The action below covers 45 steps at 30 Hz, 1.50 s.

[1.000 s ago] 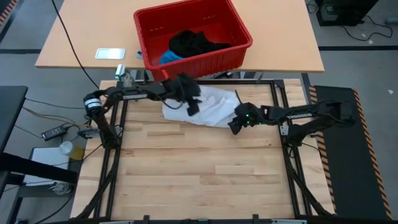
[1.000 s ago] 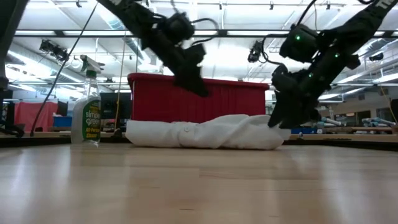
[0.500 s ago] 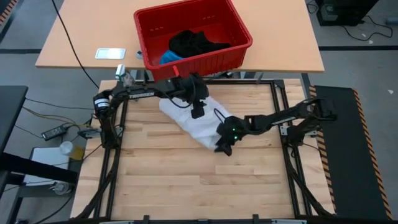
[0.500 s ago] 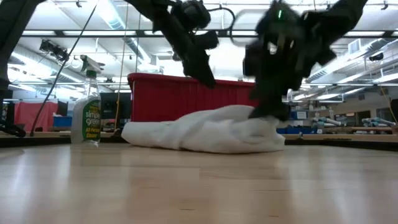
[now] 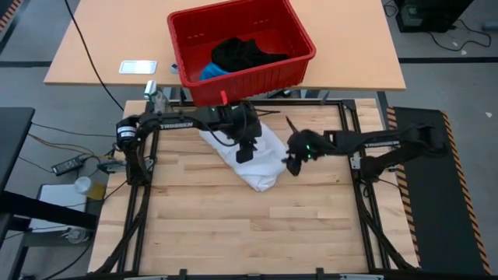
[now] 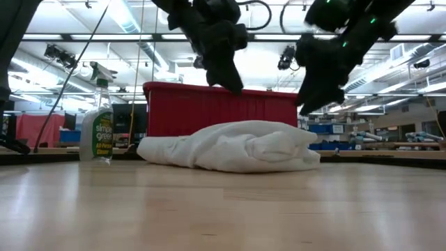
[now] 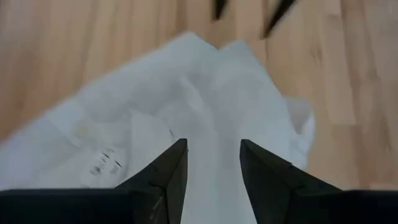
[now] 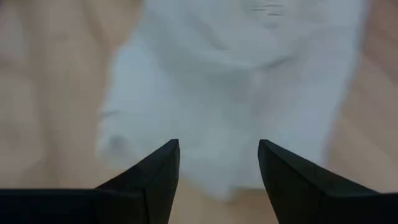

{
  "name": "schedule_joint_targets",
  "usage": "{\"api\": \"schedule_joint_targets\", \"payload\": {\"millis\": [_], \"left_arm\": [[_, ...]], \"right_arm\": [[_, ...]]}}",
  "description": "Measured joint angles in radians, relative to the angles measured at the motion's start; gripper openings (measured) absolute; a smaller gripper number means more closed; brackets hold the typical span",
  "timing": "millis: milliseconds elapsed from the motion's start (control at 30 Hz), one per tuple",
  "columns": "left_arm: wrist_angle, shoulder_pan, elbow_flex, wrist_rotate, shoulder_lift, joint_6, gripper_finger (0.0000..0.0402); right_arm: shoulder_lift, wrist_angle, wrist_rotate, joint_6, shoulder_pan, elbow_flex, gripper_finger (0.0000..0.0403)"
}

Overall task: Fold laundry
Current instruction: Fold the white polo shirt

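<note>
Moved: the white garment (image 5: 247, 158) is dragged off its long spread along the far edge into a bunched diagonal heap mid-table, and the right arm has lifted.
Left gripper (image 5: 245, 151): hangs just above the heap's upper part, fingers (image 7: 168, 174) parted, nothing between them.
White garment: rumpled mound on the table (image 5: 233, 225), no flat fold yet.
Right gripper (image 5: 292, 163): just beside the heap's right edge, raised, fingers (image 8: 155, 174) wide apart and empty.
Basket (image 5: 268, 66): black garment (image 5: 245, 53) and blue one (image 5: 210, 71) wait inside.
Meaning: folding looks barely begun; the cloth likely needs spreading.
</note>
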Motion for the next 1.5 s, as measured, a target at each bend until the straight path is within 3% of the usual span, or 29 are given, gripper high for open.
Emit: {"api": "schedule_joint_targets", "payload": {"millis": [200, 367, 433, 500, 667, 733, 833, 933, 1067, 1267, 1400, 1500], "left_arm": [[0.179, 0.0, 0.0, -0.017, 0.065, -0.008, 0.0148], [0.262, -0.009, 0.0, 0.143, 0.154, -0.008, 0.0148], [0.26, -0.019, 0.0, 0.086, 0.181, -0.012, 0.0148], [0.26, -0.025, 0.0, 0.021, 0.203, -0.02, 0.0148], [0.297, -0.025, -0.001, 0.009, 0.243, -0.003, 0.0139], [0.306, -0.026, -0.001, 0.0, 0.252, 0.021, 0.0111], [0.317, -0.02, -0.001, -0.017, 0.251, 0.031, 0.0027], [0.291, -0.001, -0.001, -0.027, 0.216, 0.026, 0.0006], [0.206, 0.023, -0.001, -0.048, 0.116, 0.081, 0.0002], [0.146, 0.048, -0.001, -0.033, -0.013, 0.144, 0.0001], [0.19, 0.04, 0.001, 0.018, -0.003, 0.087, 0.0004], [0.225, 0.028, 0.0, 0.032, 0.059, 0.011, 0.0031]], "right_arm": [[0.041, 0.043, -0.106, -0.079, -0.15, 0.0, 0.0204], [0.014, 0.016, -0.195, -0.023, -0.187, 0.0, 0.0193], [-0.017, -0.029, -0.197, 0.006, -0.176, 0.0, 0.019], [-0.049, -0.073, -0.173, 0.028, -0.149, 0.0, 0.0187], [-0.106, -0.066, -0.086, 0.083, -0.071, 0.0, 0.0184], [-0.103, -0.042, -0.063, 0.098, -0.042, 0.0, 0.0183], [-0.073, -0.019, -0.034, 0.132, -0.002, 0.0, 0.0181], [-0.041, -0.01, 0.001, 0.155, 0.036, 0.0, 0.0181], [-0.039, 0.016, 0.098, 0.206, 0.09, -0.026, 0.0181], [-0.08, 0.251, 0.171, 0.302, 0.139, -0.206, 0.0181], [-0.074, 0.348, 0.198, 0.407, 0.134, -0.307, 0.0181], [-0.079, 0.365, 0.196, 0.456, 0.134, -0.318, 0.0181]]}}
